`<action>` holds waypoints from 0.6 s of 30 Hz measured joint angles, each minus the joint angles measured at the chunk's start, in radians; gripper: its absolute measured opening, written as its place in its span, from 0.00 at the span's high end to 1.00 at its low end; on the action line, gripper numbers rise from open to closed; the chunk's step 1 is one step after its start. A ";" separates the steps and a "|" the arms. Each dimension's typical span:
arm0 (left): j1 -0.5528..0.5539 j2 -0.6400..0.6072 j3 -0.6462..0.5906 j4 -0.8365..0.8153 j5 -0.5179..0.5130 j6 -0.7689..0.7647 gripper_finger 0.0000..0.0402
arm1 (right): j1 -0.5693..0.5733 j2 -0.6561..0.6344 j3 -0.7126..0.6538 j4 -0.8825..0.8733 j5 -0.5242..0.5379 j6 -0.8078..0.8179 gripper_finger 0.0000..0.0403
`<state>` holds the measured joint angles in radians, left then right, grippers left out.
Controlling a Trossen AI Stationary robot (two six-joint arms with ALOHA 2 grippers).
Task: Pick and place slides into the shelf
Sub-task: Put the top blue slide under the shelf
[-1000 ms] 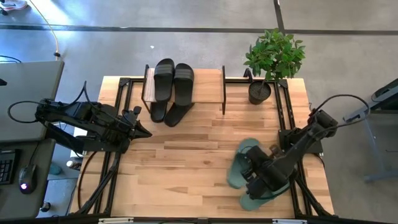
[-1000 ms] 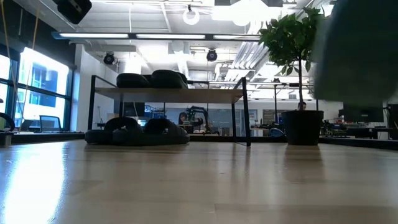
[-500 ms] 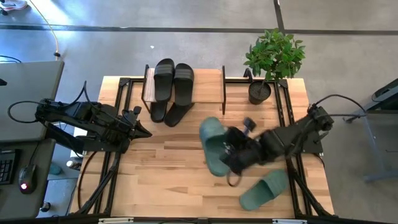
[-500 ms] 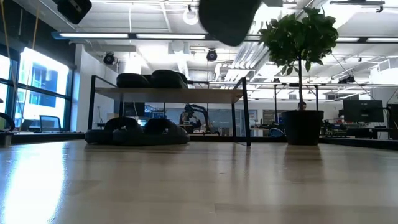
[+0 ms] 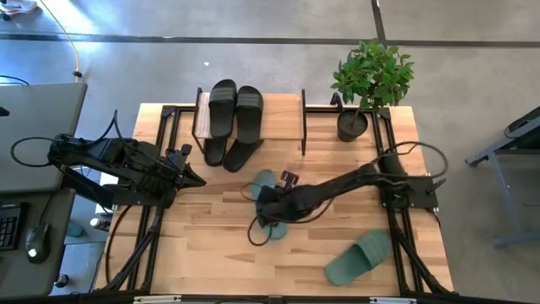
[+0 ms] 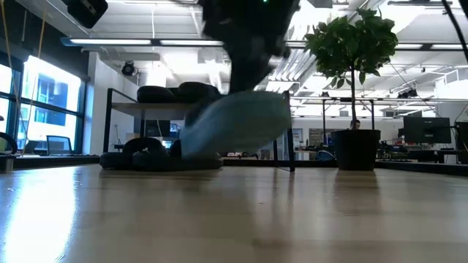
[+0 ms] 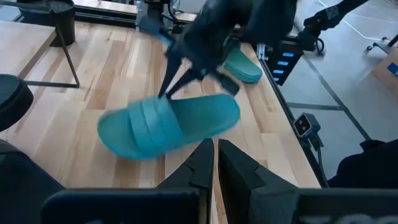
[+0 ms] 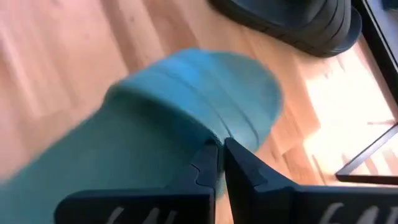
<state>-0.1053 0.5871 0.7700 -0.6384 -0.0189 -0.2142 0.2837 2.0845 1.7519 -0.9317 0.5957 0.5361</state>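
Observation:
My right gripper reaches across the table's middle, shut on a green slide, which hangs in front of the shelf. The other green slide lies flat near the table's near right corner. Two black slides sit on the shelf's plank top, at its left half. Two more black slides lie under it on the table, their near ends sticking out. My left gripper waits shut at the table's left side. My right gripper pinches the green slide's strap between its two shut fingers, which come slanting down from the table's right. The slide hangs below the fingers, tilted and lifted clear of the table.
A potted plant stands at the far right corner, right of the shelf. The right half of the shelf's top is bare plank. Black frame rails run along the table's left and right sides.
My right gripper has swung from the near right corner toward the table's left and far side, to the middle in front of the shelf, rolling its wrist. It has carried one green slide off the table, first high, now lower. The other green slide has stayed in place.

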 joint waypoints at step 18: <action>0.000 0.000 0.000 0.000 0.000 0.000 0.97 | -0.162 0.200 0.153 -0.143 0.095 0.124 1.00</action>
<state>-0.1052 0.5872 0.7700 -0.6384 -0.0189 -0.2142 0.1220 2.2842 1.9049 -1.0748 0.6908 0.6597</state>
